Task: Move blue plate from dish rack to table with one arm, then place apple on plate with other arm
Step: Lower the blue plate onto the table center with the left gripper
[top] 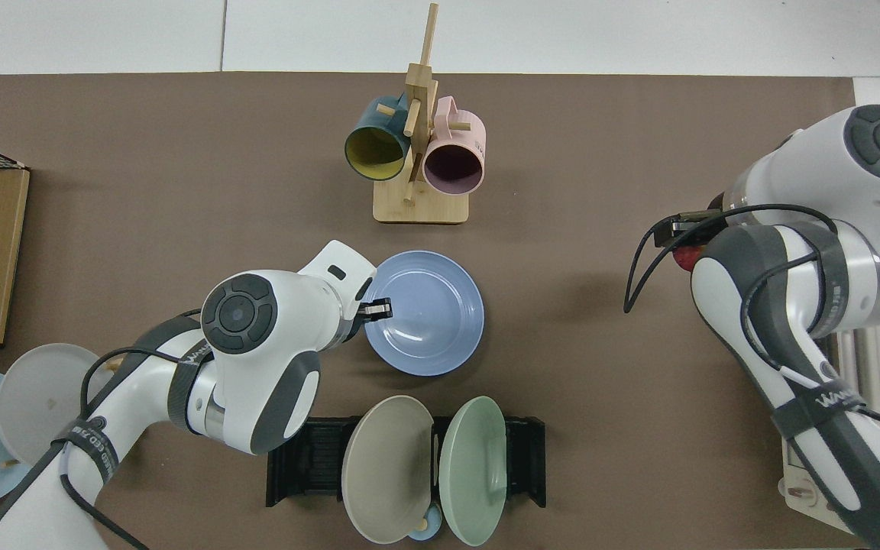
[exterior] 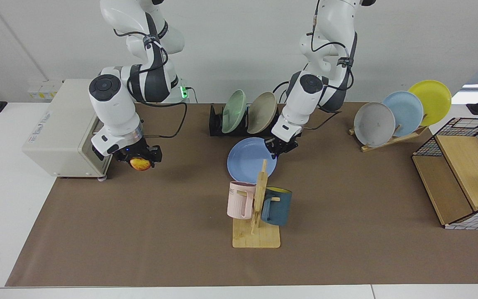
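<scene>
From across the tabletop (exterior: 6, 207), the blue plate (exterior: 247, 160) is out of the dish rack (exterior: 216, 122) and sits just in front of it, between the rack and the mug tree (exterior: 257, 207). The left claw (exterior: 278, 148) is clamped on the plate's rim, and I cannot tell whether the plate lies flat on the brown mat or hangs a little above it. So the first step looks nearly finished; next, I judge, the claw must let go and pull clear. The right claw (exterior: 139, 160), well away from the rack beside a cream box (exterior: 56, 133), grips the apple (exterior: 140, 164) and waits. From above, the plate (top: 428, 313) lies between the mug tree (top: 418, 153) and the rack (top: 310, 458), the left claw (top: 375, 309) pinching its edge. The right claw is hidden under its arm there; only a sliver of the apple (top: 684, 257) shows.
</scene>
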Action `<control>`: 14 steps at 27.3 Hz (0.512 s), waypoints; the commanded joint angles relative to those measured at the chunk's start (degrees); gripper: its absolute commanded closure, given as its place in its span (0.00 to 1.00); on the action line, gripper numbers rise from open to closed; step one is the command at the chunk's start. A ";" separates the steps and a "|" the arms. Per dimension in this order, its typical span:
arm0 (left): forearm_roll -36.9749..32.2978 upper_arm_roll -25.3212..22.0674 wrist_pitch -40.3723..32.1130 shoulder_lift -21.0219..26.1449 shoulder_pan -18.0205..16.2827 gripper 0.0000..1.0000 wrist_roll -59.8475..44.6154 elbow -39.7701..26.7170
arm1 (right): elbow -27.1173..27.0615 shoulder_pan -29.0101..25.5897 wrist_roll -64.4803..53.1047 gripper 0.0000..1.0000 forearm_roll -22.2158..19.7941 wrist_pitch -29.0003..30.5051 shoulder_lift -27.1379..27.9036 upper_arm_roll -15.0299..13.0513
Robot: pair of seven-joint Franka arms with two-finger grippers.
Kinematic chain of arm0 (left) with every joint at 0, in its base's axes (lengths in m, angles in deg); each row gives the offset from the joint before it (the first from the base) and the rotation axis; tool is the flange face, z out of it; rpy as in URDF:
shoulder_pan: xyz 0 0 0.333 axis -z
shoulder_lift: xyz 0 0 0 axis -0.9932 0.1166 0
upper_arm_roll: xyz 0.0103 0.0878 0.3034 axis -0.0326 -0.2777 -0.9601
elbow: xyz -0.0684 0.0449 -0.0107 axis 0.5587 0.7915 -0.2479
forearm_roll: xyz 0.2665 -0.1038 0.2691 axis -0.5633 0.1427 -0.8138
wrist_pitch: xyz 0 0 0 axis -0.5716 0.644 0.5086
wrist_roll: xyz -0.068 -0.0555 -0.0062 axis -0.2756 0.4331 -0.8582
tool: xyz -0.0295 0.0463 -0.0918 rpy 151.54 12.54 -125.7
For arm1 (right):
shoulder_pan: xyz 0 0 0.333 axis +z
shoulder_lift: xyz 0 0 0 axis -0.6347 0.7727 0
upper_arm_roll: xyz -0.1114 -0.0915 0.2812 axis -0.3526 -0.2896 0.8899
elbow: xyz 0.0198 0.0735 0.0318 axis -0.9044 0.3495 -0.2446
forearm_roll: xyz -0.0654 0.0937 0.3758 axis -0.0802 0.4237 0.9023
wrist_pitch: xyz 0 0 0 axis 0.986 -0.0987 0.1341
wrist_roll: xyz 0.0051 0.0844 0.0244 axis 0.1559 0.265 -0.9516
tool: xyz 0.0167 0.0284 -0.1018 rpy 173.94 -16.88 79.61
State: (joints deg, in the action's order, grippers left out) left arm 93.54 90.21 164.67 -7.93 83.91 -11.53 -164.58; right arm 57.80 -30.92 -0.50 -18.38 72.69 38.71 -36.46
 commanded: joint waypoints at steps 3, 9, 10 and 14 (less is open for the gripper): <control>0.16 -0.51 1.61 0.21 0.36 0.29 0.58 -0.40 | 1.19 -0.30 0.68 1.00 0.18 -0.04 -1.19 0.53; 0.16 -0.69 1.61 0.21 0.19 0.16 0.49 -0.23 | 1.81 -0.57 0.59 1.00 0.18 -0.04 -1.54 0.53; 0.16 -0.78 1.61 0.39 0.18 0.16 0.41 -0.14 | 2.07 -0.66 0.59 1.00 0.18 -0.04 -1.63 0.53; -0.02 -1.92 1.53 0.57 0.62 0.10 0.32 0.21 | 2.25 -0.48 0.68 1.00 0.27 0.04 -1.89 0.61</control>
State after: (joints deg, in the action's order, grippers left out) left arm 93.53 89.63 165.08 -7.84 83.89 -11.49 -164.57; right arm 58.26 -30.85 -0.43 -18.38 72.69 38.69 -36.46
